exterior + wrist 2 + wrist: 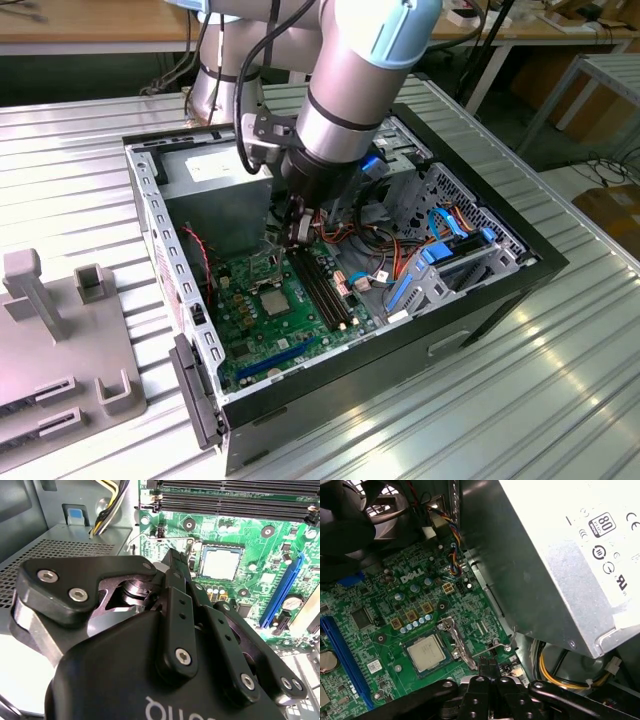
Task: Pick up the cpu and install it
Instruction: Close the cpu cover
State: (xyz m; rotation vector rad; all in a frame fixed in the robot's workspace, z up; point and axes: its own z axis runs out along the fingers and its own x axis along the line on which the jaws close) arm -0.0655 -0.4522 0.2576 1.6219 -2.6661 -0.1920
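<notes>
Gripper [489, 672] fingers pressed together, empty, hover beside the socket on the green motherboard [262, 318] inside the computer case [500, 300], where the cpu [425, 652] lies seated in its socket.

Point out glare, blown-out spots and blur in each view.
Exterior view: window light streaks the ribbed metal table. First wrist view: the power supply is washed out near white. Second wrist view: the gripper body looms close and soft; the cpu looks pale.
</notes>
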